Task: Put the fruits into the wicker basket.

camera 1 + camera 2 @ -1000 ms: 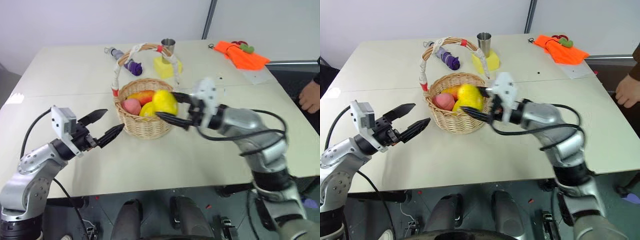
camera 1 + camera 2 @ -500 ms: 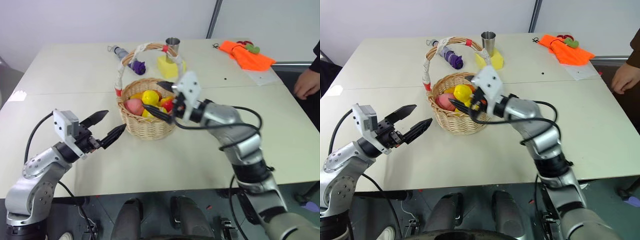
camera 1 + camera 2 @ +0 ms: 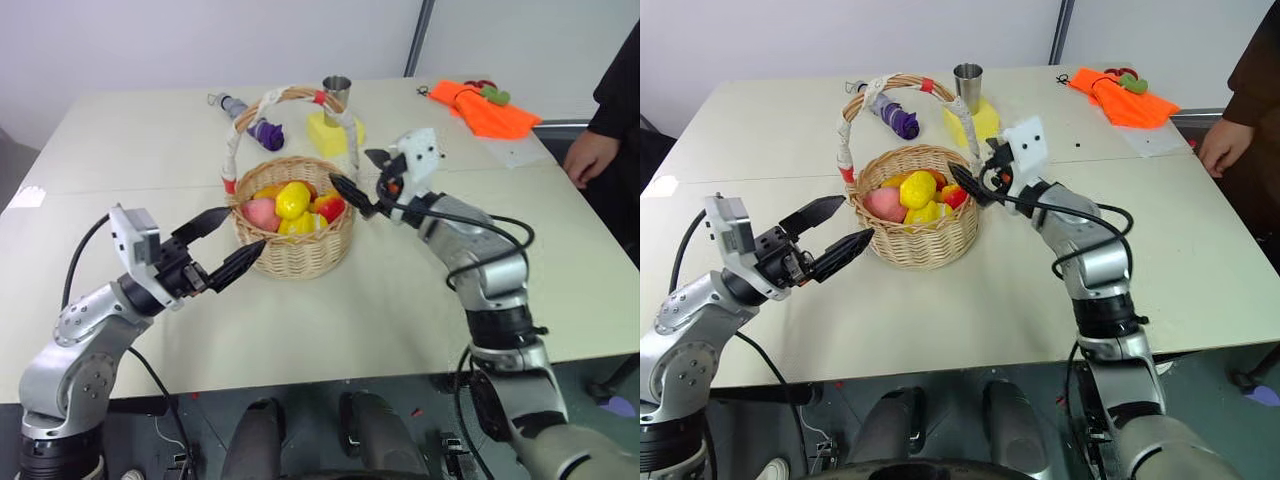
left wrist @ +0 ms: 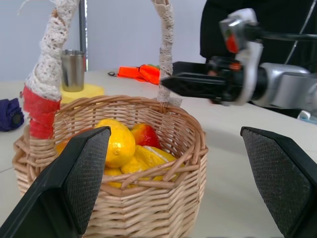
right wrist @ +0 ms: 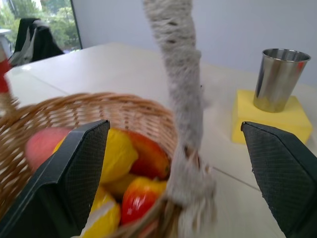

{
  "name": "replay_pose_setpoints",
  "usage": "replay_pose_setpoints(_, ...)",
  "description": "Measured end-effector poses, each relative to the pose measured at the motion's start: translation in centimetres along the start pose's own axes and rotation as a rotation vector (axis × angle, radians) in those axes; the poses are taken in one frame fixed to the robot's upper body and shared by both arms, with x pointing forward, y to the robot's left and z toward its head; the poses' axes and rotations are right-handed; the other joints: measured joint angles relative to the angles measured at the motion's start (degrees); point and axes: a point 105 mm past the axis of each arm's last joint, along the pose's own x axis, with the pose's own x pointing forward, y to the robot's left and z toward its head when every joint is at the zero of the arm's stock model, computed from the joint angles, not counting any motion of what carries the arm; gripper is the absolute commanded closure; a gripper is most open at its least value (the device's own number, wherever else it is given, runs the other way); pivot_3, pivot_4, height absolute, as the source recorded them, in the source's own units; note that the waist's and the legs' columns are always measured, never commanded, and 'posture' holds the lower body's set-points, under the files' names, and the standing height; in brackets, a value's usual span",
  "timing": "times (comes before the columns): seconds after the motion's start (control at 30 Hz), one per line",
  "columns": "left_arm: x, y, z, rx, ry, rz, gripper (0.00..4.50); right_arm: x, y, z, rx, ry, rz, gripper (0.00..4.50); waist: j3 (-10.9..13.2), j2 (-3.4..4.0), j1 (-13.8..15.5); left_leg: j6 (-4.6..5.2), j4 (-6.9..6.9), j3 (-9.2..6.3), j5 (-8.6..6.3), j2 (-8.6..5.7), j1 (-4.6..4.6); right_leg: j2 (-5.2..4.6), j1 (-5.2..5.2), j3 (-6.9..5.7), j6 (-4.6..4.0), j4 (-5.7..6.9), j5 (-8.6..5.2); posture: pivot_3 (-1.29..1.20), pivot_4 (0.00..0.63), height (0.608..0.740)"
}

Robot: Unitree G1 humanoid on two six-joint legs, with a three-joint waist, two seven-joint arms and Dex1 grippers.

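The wicker basket [image 3: 295,255] stands mid-table, its white handle [image 5: 181,99] arching over it. Inside lie the fruits: a pink peach [image 3: 262,213], a yellow lemon [image 3: 293,198] on top, and a red-yellow fruit [image 3: 331,208] by the right rim. My right gripper [image 3: 362,178] hovers just off the basket's right rim beside the handle's foot, open and holding nothing. Near the basket's left front wall, my left gripper [image 3: 243,230] is open and empty, pointing at the basket without touching it. The lemon [image 4: 119,144] also shows in the left wrist view.
Behind the basket a steel cup [image 3: 337,88] stands on a yellow foam block [image 3: 333,133], with a purple umbrella [image 3: 262,130] to its left. An orange cloth [image 3: 485,108] lies at the far right. A person's hand [image 3: 585,160] rests by the table's right edge.
A second ago my right gripper held the lemon over the basket. It let the lemon go among the other fruits and drew back to the right, empty. The left gripper has hardly moved.
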Motion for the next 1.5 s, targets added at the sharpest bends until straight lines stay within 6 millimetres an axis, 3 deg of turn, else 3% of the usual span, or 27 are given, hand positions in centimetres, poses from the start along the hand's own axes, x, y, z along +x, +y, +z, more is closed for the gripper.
replay_pose_setpoints(0.23,-0.4,-0.1,-0.5,-0.011,0.017,0.021,0.00,0.0,-1.0,-0.1,0.086,-0.031,-0.038,4.46,0.01,0.01,0.16,0.00,0.00,-0.01,0.00,-0.01,-0.03,-0.04,-0.01,0.00,-0.08,-0.02,-0.07,0.00,0.150,0.740)
replay_pose_setpoints(0.43,-0.3,-0.2,-0.6,-0.009,0.021,0.024,0.00,-2.0,-3.4,1.1,0.052,-0.063,-0.117,4.46,0.02,0.04,0.32,0.00,0.00,-0.01,0.00,-0.03,-0.05,-0.05,-0.01,0.00,-0.15,-0.02,-0.11,0.00,0.150,0.740)
replay_pose_setpoints(0.6,0.1,-0.2,-0.5,0.000,0.021,0.009,0.00,-7.0,-10.8,3.2,-0.075,-0.069,-0.426,4.46,0.03,0.04,0.49,0.00,0.02,0.01,0.00,-0.09,-0.09,-0.10,0.00,0.01,-0.16,-0.11,-0.12,0.00,0.150,0.740)
replay_pose_setpoints(0.73,0.5,-0.3,-0.8,-0.004,0.027,-0.006,0.00,-12.3,-17.2,2.9,-0.125,-0.007,-0.743,4.46,0.03,0.05,0.17,0.00,-0.01,0.02,0.00,-0.09,-0.06,-0.07,0.00,0.04,-0.16,-0.11,-0.12,0.00,0.150,0.740)
replay_pose_setpoints(0.8,0.7,-0.3,-0.8,-0.004,0.026,-0.015,0.00,-13.9,-18.9,2.1,-0.114,0.022,-0.834,4.46,0.04,0.07,-0.40,0.01,-0.05,0.06,-0.01,-0.07,0.02,-0.02,-0.01,0.11,-0.15,-0.06,-0.11,0.00,0.150,0.740)
replay_pose_setpoints(0.9,1.1,-0.4,-0.7,0.005,0.019,-0.032,0.00,-14.5,-19.8,0.9,-0.085,0.041,-0.875,4.46,0.05,0.09,-1.29,0.02,-0.06,0.05,0.00,-0.05,0.05,0.01,-0.01,0.11,-0.11,0.02,-0.09,0.00,0.150,0.740)
replay_pose_setpoints(0.93,1.2,-0.4,-0.8,0.005,0.021,-0.036,0.00,-14.5,-19.9,0.8,-0.082,0.040,-0.878,3.59,0.05,0.10,-1.44,0.02,-0.06,0.05,0.00,-0.05,0.06,0.02,0.00,0.13,-0.03,0.02,-0.04,0.00,0.150,0.740)
replay_pose_setpoints(0.97,1.2,-0.4,-0.8,0.005,0.023,-0.035,0.00,-14.6,-20.0,0.7,-0.082,0.040,-0.879,3.25,0.05,0.10,-1.50,0.02,-0.06,0.05,0.00,-0.04,0.06,0.03,0.00,0.13,0.01,0.03,-0.02,0.00,0.150,0.740)
replay_pose_setpoints(1.13,1.1,-0.2,-1.1,0.001,0.031,-0.025,0.00,-14.7,-19.6,0.8,-0.088,0.021,-0.854,0.73,0.05,0.11,-1.29,0.02,-0.05,0.04,0.00,-0.05,0.02,0.01,0.00,0.12,0.08,0.01,-0.04,0.00,0.150,0.740)
replay_pose_setpoints(1.33,0.0,0.4,-2.0,-0.021,0.061,0.011,0.00,-17.2,-18.0,-0.2,-0.075,-0.010,-0.771,0.73,0.05,0.11,-0.88,0.02,-0.03,0.04,-0.01,-0.07,-0.02,-0.04,0.01,0.12,0.13,-0.02,-0.08,0.00,0.150,0.740)
replay_pose_setpoints(1.5,-2.1,2.0,-2.5,-0.012,0.093,0.096,0.00,-19.7,-15.8,-0.9,-0.118,0.001,-0.650,0.73,0.05,0.13,-1.25,0.03,-0.05,0.06,-0.01,-0.06,0.04,-0.03,0.01,0.12,0.03,-0.02,-0.23,0.00,0.150,0.740)
